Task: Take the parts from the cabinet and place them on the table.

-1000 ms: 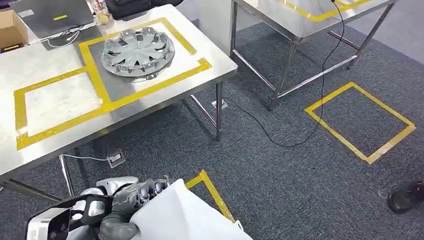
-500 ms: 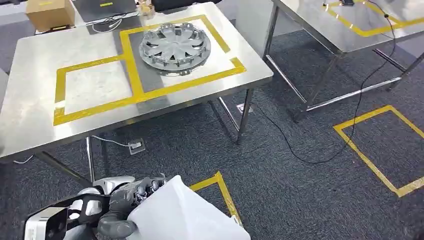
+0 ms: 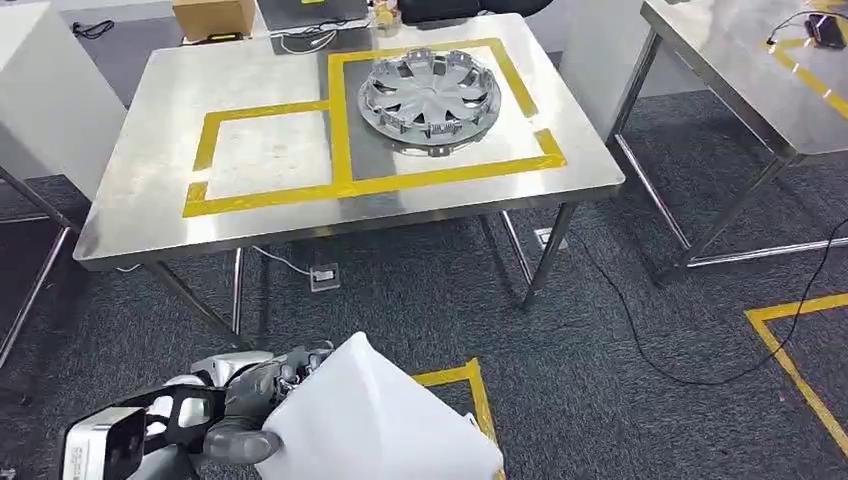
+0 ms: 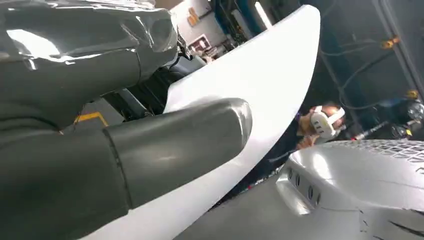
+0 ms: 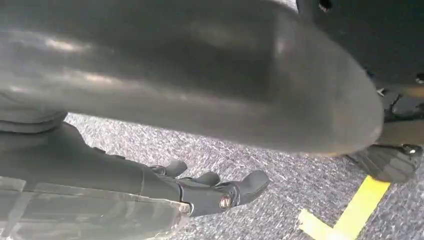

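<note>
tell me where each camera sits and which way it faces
Head view: high on the body, facing forward and down at the steel table with the hubcap; left robot hand holds the white part.
Left wrist view: behind that hand, along the same white part.
Right wrist view: behind the empty right robot hand, facing carpet.

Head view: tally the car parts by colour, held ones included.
Silver: 1, the hubcap inside the taped square on the table.
White: 1, the panel held by the left hand.
Total: 2.
</note>
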You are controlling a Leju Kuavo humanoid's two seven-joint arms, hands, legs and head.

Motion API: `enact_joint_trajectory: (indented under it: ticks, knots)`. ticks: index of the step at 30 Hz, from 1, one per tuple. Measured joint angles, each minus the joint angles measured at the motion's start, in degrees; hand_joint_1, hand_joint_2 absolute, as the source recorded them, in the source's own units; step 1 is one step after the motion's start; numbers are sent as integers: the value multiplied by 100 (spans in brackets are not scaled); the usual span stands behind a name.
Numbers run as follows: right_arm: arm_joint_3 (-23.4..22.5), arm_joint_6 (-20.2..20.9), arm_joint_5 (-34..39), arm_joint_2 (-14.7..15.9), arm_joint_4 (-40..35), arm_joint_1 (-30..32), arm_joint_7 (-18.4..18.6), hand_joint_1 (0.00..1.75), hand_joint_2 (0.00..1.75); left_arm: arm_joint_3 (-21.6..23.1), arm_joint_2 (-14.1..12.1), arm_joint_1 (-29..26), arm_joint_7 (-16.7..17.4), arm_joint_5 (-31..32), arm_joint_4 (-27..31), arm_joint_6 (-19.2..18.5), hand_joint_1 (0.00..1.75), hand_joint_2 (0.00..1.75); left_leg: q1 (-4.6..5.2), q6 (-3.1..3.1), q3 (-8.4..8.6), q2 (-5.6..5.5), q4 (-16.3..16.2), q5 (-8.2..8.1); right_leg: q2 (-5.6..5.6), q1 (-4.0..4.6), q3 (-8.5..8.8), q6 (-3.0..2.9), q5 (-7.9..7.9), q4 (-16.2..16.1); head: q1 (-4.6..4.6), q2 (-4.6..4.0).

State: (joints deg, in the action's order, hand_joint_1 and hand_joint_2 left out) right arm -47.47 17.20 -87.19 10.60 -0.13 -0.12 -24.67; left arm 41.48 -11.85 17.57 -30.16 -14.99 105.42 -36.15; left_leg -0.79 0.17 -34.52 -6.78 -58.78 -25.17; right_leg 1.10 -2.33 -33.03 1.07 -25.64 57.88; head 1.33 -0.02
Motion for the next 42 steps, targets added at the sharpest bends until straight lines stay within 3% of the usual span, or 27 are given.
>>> enact_joint_trajectory:
  ticks: [1, 2, 3, 5, 7, 8, 9, 10, 14, 15, 16, 17, 19, 21, 22, 24, 25, 26, 29, 30, 31, 32, 34, 36, 39, 40, 42]
  knots:
    - [-2, -4, 31, -2, 0, 23, 31, 0, 0, -13, -2, 11, 15, -17, 0, -18, 175, 0, 23, -25, -105, 332, -243, -165, -52, 11, 17, -55, -21, 0, 53, 0]
    - [-7, -114, 197, -2, 0, 45, 267, 0, 0, -22, -2, 9, -22, -22, 0, -72, 175, 0, 13, -43, -296, 494, -633, -378, -112, 31, 31, -85, -31, 0, 68, 0]
    - [-72, -279, 460, -2, -2, 66, 784, 0, 0, -20, -7, -9, -94, -13, 0, -129, 175, 0, 7, -55, -589, 594, -1196, -640, -200, 54, 34, -102, -44, 1, 63, 0]
    - [-243, -348, 686, 39, -4, 109, 1305, 0, 0, -17, -9, -110, -162, 59, 2, -127, 175, 0, 7, -57, -913, 636, -1766, -779, -357, 71, 37, -124, -67, 2, 66, 0]
    - [-345, -350, 767, 81, -4, 130, 1366, 0, 0, -17, -26, -205, -197, 127, 7, -92, 175, 0, 9, -21, -737, 680, -1355, -460, -500, 98, 66, -113, -105, 2, 70, 0]
    - [-361, -354, 793, 85, -4, 126, 1361, 0, 0, -17, -31, -225, -208, 136, 28, -90, 175, 0, 21, 22, -473, 741, -843, -213, -567, 116, 93, -115, -121, 2, 70, 0]
    - [-376, -402, 831, 92, -4, 125, 1335, 0, 0, -17, -33, -236, -223, 138, 59, -90, 175, 0, 67, 101, -177, 968, -318, -10, -623, 134, 130, -98, -148, 1, 68, 0]
    - [-389, -477, 879, 87, -2, 129, 1294, 0, 0, -24, -37, -242, -232, 140, 92, -92, 175, 0, 147, 159, -30, 1288, -23, -27, -683, 165, 162, -75, -175, 4, 63, 0]
    - [-426, -627, 955, 83, -4, 97, 1235, 0, 0, -50, -57, -340, -236, 147, 166, -90, 175, 0, 176, 226, -51, 939, 17, 0, -978, 192, 243, 36, -228, -43, 72, 0]
    - [-426, -634, 959, 83, -4, 89, 1228, 0, 0, -55, -57, -368, -236, 147, 192, -92, 175, 0, 76, 271, 48, 849, 129, 71, -902, 186, 202, 56, -278, 40, 57, 0]
    - [-430, -636, 962, 87, -2, 87, 1222, 0, 0, -59, -59, -365, -243, 144, 205, -92, 175, 0, 91, 295, 78, 778, 169, 90, -499, 159, 162, 54, -355, 210, 37, 0]
    - [-433, -636, 968, 92, -2, 96, 1222, 0, 0, -55, -48, -366, -241, 149, 208, -92, 175, 0, 89, 313, 76, 713, 165, 99, -274, 143, -5, 18, -526, 544, 33, 0]
    - [-442, -638, 970, 107, -2, 120, 1224, 0, 0, -46, -48, -395, -241, 158, 208, -92, 175, 0, 80, 317, 64, 520, 164, 97, -144, 138, -490, -6, -885, 1447, 15, 0]
    - [-450, -636, 970, 107, -2, 126, 1224, 0, 0, -44, -55, -419, -241, 164, 208, -94, 175, 0, 77, 314, 72, 333, 160, 96, -135, 127, -702, 67, -890, 1751, 13, 0]
    - [-452, -638, 970, 107, -2, 126, 1224, 0, 0, -41, -55, -428, -241, 164, 208, -94, 175, 0, 72, 311, 81, 243, 157, 94, -132, 108, -608, 132, -730, 1491, 15, 0]
    - [-461, -638, 970, 122, -2, 125, 1224, 0, 0, -44, -55, -433, -241, 166, 208, -94, 175, 0, 59, 270, 98, 63, 121, 71, -1, 49, -127, 268, -226, 386, 13, 0]
    - [-465, -638, 970, 122, -2, 124, 1224, 0, 0, -44, -55, -434, -241, 164, 208, -94, 175, 0, 59, 232, 74, -7, 87, 48, 276, 0, 20, 280, -108, 2, 2, 0]
    - [-468, -638, 970, 125, -2, 121, 1224, 0, 0, -44, -57, -441, -241, 166, 208, -94, 175, 0, 99, 187, 57, -69, 54, 19, 242, 59, 52, 186, -104, -5, 0, 0]
    - [-472, -656, 1012, 129, -2, 73, 1224, 0, 0, -52, -68, -462, -241, 164, 210, -94, 175, 0, 58, 110, 29, -169, 71, 40, 92, 96, 67, 50, -92, 1, 4, 0]
    - [-477, -675, 1060, 120, -2, 68, 1224, 0, 0, -61, -72, -471, -241, 155, 212, -94, 175, 0, 49, 77, 14, -127, 38, 8, 48, 28, 85, 7, -74, -21, -2, 0]
    - [-492, -710, 1104, 131, -2, 68, 1235, 0, 0, -74, -72, -475, -232, 127, 221, -96, 175, 0, 95, 41, -30, 242, -91, -78, 27, 43, 100, -23, -91, -22, 34, 0]
    - [-505, -721, 1130, 125, -2, 77, 1239, 0, 0, -85, -74, -475, -223, 107, 223, -98, 175, 0, 87, 14, -177, 461, -382, -253, -15, 58, 115, -74, -101, -22, 77, 0]
    - [-514, -750, 1213, 127, -2, 104, 1219, 0, 0, -116, -74, -495, -146, 44, 223, -151, 175, 0, 42, -14, -662, 613, -1363, -682, -93, 93, 121, -111, -126, -19, 76, 0]
    - [-511, -750, 1307, 133, -2, 119, 1163, 0, 0, -168, -74, -562, -110, -43, 223, -177, 175, 0, 22, -24, -897, 642, -1782, -732, -146, 108, 127, -124, -139, -17, 74, 0]
    - [-498, -747, 1390, 138, -2, 112, 1084, 0, 0, -262, -94, -608, -110, -57, 221, -227, 175, 0, 34, 63, -389, 652, -717, -109, -185, 139, 179, -123, -168, -20, 81, 0]
    - [-470, -747, 1433, 133, -2, 112, 1049, 0, 0, -299, -103, -608, -164, -55, 223, -262, 175, 0, 80, 170, -91, 721, -136, 88, -204, 149, 203, -121, -187, -27, 72, 0]
    - [-400, -750, 1516, 140, -2, 113, 1021, 0, 0, -360, -111, -606, -221, -52, 221, -288, 175, 0, 131, 203, -29, 775, -1, -37, -228, 176, 177, -68, -214, -25, 77, 0]
